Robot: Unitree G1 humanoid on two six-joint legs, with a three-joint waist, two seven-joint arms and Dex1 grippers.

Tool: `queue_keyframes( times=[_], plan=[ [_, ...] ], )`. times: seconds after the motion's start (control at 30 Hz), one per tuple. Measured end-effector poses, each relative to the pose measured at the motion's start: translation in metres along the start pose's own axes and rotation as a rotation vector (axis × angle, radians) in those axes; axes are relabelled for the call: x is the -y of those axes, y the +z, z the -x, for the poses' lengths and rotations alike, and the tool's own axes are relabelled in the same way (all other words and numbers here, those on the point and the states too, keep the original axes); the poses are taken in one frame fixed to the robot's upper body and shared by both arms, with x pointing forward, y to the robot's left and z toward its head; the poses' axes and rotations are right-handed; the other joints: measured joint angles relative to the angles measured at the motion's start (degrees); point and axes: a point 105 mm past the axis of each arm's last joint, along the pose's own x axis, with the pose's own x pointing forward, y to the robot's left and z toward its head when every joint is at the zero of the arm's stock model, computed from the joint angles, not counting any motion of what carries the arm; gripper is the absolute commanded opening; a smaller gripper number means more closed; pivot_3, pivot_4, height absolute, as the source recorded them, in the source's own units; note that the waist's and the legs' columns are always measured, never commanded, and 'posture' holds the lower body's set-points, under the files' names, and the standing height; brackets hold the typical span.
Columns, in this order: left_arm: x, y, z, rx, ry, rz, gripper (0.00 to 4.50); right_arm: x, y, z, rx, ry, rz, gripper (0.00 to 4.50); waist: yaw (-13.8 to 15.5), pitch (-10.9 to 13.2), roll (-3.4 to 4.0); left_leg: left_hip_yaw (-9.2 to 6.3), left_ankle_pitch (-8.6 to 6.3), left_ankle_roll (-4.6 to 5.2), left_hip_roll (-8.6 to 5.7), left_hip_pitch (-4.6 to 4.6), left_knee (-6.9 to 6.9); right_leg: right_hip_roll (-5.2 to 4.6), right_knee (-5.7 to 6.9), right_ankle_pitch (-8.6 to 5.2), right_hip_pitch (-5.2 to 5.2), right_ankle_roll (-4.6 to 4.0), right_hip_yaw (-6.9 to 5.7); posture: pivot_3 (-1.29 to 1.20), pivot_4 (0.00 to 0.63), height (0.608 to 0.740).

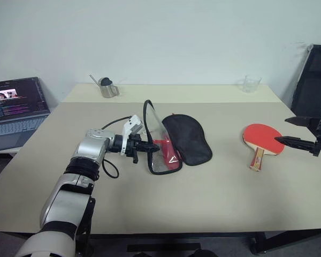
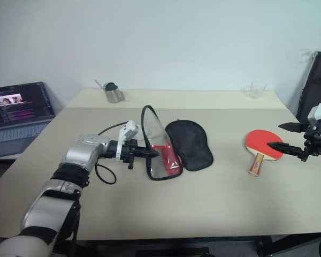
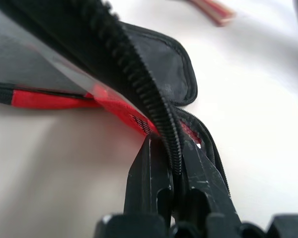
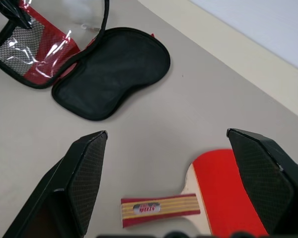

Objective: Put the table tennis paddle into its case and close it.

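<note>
At frame centre the case [image 1: 176, 140] lay unzipped on the table [image 1: 214, 198], its front flap lifted by the left gripper [image 1: 153, 146], pinched tight on the zipper rim. The table tennis paddle [image 1: 262, 139] lay centre right, beneath the right gripper [image 1: 290, 131], spread wide and empty.

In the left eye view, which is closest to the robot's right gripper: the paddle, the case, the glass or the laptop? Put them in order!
From the right gripper:
1. Paddle: right beside its open fingers, on the table's right.
2. Glass: at the table's far right edge.
3. Case: mid-table, lying open, its raised flap pinched by the left gripper.
4. Laptop: off the table's left side.
</note>
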Motion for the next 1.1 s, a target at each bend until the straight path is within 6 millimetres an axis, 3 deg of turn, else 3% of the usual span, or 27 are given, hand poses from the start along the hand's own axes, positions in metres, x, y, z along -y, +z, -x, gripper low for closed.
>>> queue_keyframes(
  times=[0.13, 0.37, 0.97, 1.1],
  plan=[
    [-0.017, -0.001, -0.009, -0.019, 0.114, -0.002, 0.04, -0.001, 0.004, 0.002, 0.008, -0.002, 0.006, 4.24, 0.1, 0.0, -0.02, -0.03, 0.0, 0.0, -0.02, -0.01, 0.04, 0.0, 0.02, 0.02, 0.01, 0.03, 0.0, 0.0, 0.15, 0.74],
    [-0.039, -0.004, -0.001, -0.023, 0.287, 0.016, 0.04, -0.004, -0.001, 0.002, -0.006, -0.001, -0.012, 4.24, -0.1, 0.0, -0.03, 0.0, 0.0, 0.0, 0.0, -0.03, -0.04, 0.01, -0.07, 0.02, -0.01, 0.04, 0.02, 0.0, 0.15, 0.74],
    [-0.061, -0.019, 0.014, -0.049, 0.508, 0.103, 0.04, -0.005, -0.002, 0.001, -0.008, 0.002, -0.013, 4.24, -0.1, 0.0, -0.03, 0.0, 0.0, 0.0, 0.0, -0.01, -0.02, 0.01, -0.07, 0.02, 0.0, 0.04, 0.0, 0.0, 0.15, 0.74],
    [-0.063, -0.021, 0.015, -0.057, 0.525, 0.115, 1.04, -0.005, -0.001, 0.0, -0.007, 0.002, -0.011, 4.24, -0.1, 0.0, -0.03, 0.0, 0.0, 0.0, 0.0, -0.01, -0.03, 0.01, -0.06, 0.03, 0.0, 0.04, 0.0, 0.0, 0.15, 0.74]
  ],
)
